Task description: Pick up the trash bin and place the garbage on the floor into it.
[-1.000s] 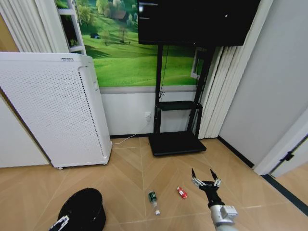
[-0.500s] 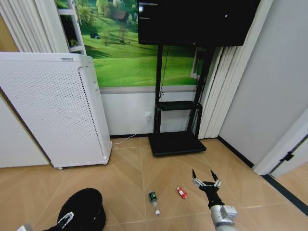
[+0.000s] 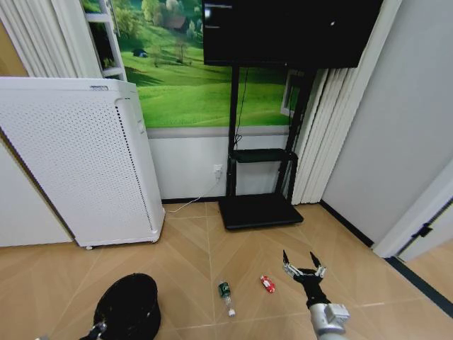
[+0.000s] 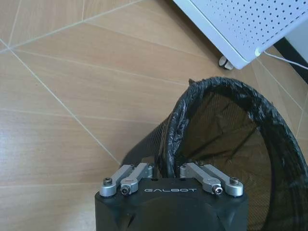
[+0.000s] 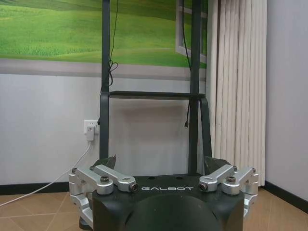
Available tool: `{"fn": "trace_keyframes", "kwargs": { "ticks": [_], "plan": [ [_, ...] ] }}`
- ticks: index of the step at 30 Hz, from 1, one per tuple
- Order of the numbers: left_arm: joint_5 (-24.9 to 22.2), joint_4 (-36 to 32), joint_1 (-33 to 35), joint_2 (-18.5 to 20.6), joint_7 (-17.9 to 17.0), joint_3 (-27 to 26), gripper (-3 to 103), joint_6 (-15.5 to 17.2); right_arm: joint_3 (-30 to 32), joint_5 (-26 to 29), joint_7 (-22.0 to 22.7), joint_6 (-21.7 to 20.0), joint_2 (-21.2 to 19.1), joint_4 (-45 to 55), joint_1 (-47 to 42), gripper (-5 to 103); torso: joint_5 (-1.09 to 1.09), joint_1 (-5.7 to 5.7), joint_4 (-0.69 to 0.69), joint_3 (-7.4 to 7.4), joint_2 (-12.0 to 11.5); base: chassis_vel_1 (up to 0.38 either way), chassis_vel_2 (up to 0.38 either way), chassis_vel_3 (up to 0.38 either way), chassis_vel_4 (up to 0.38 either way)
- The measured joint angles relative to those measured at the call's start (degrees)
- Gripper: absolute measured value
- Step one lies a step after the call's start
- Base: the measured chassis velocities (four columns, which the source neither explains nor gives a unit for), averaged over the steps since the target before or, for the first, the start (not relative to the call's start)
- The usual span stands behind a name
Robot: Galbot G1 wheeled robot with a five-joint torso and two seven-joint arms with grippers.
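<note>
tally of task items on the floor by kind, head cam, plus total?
Trash bin: 1
Clear bottle with green label: 1
Red-and-white packet: 1
Total: 3

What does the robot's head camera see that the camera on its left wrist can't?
Head view: the bottle and a red packet lying on the floor, and the right gripper open above the floor beside them, holding nothing.

Left wrist view: the left gripper up close, closed over the bin's rim, one finger outside and the other inside the liner.

Both views: the trash bin, the white appliance behind it, and the wooden floor.
</note>
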Motion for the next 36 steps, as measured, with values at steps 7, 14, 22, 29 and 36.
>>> {"fn": "trace_keyframes", "kwargs": {
  "ticks": [7, 14, 22, 29, 36],
  "plan": [
    [12.96, 1.21, 1.93, -0.22, 11.20, -0.11, 7, -4.37, -0.26, -0.07, -0.13, 0.00, 0.14, -0.07, -0.43, 100, 0.01, 0.00, 0.00, 0.01, 0.01, 0.000, 0.000, 0.000, 0.000],
    [30.29, 2.74, 3.25, -0.52, 24.46, -1.41, 7, -12.31, -0.71, 0.13, 0.22, -0.73, 0.33, -0.03, -0.54, 100, -0.01, 0.00, 0.01, 0.01, 0.01, 0.000, 0.000, 0.000, 0.000],
    [46.61, 0.91, 5.26, -1.24, 35.12, -4.07, 7, -27.44, -2.07, -5.31, -0.64, -3.13, -0.19, 0.09, -2.57, 100, 0.00, 0.00, -0.02, 0.02, 0.02, 0.000, 0.000, 0.000, 0.000],
    [48.67, -1.01, 6.37, -3.33, 37.99, -4.16, 7, -31.09, -4.20, -6.69, -0.58, -3.11, 0.43, -0.09, -2.65, 100, 0.00, 0.00, 0.02, 0.02, 0.02, 0.029, 0.016, -0.015, -0.012],
    [46.89, -1.75, 6.08, -4.10, 37.82, -4.29, 7, -33.21, -5.52, -8.34, -0.58, -2.56, 0.17, -1.25, -2.72, 100, -0.01, 0.00, -0.01, 0.02, 0.03, 0.141, 0.134, -0.138, -0.130]
  ]
}}
